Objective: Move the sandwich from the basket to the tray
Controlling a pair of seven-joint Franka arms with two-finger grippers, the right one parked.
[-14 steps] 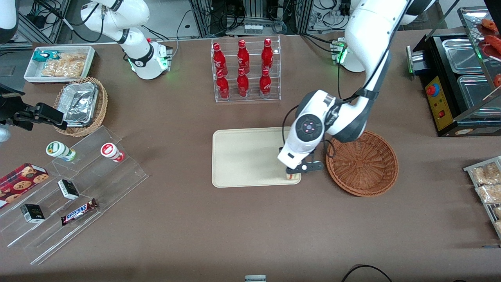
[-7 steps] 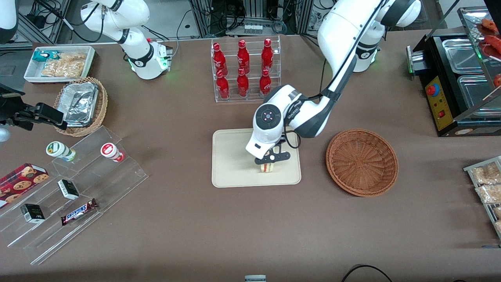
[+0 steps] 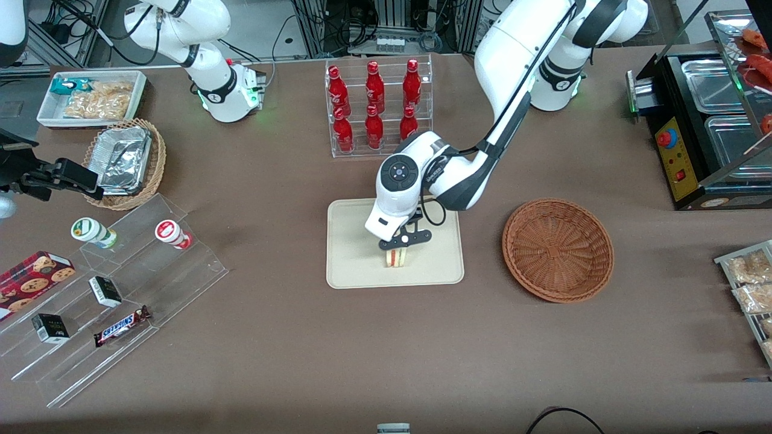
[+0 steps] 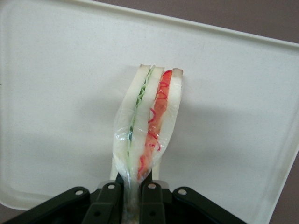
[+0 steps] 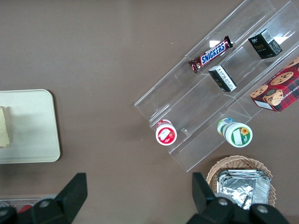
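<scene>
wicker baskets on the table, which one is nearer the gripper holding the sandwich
The round reddish-brown woven basket, empty, beside the cream tray. The gripper holds the wedge sandwich over that tray; the tan basket with foil containers lies toward the parked arm's end.

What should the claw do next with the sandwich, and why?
Probably lower a little and let go. The claw is shut on the sandwich, which is already over the tray, and the basket is empty.
</scene>
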